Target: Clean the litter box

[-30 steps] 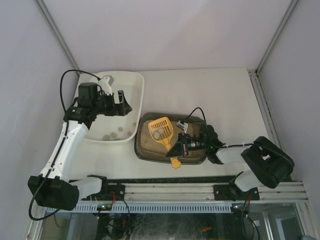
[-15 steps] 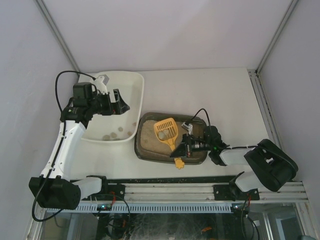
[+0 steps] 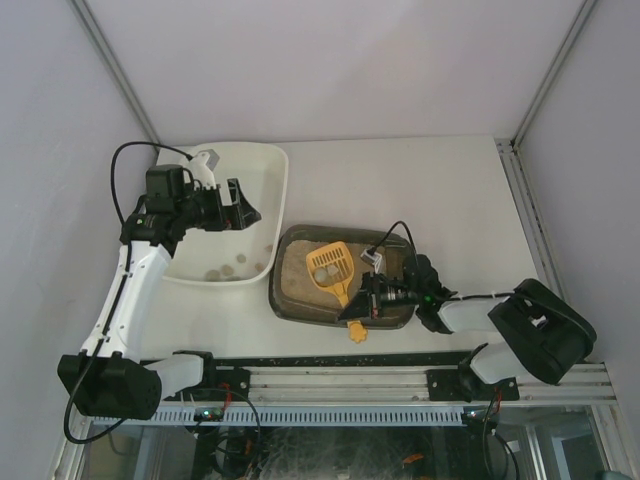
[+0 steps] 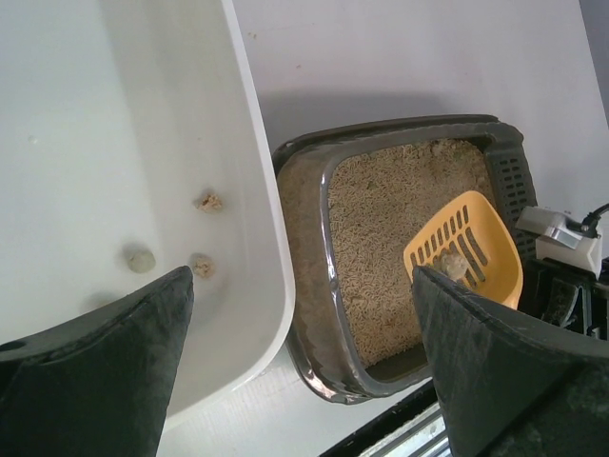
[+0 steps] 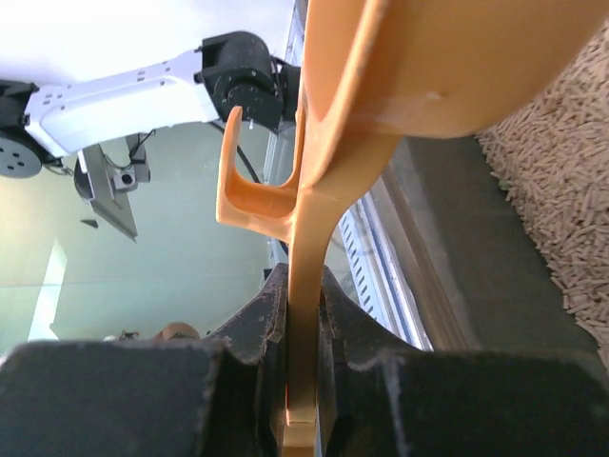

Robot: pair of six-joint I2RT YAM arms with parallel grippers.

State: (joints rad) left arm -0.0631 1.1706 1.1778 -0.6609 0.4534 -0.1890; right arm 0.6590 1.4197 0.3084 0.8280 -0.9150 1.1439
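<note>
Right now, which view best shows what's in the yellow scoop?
Left wrist: it looks into the scoop, showing a clump on its slots. Top external shows it small, contents blurry. Right wrist sees only its underside and the handle clamped in the right gripper.

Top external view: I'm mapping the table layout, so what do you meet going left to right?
White tub → litter box → right arm's black elbow. The yellow scoop lies over the litter box, so it is left out.

You have a cream-white tub (image 3: 266, 176) sitting on the white surface (image 3: 420, 190) at the left, with several small clumps (image 4: 201, 265) inside it.
</note>
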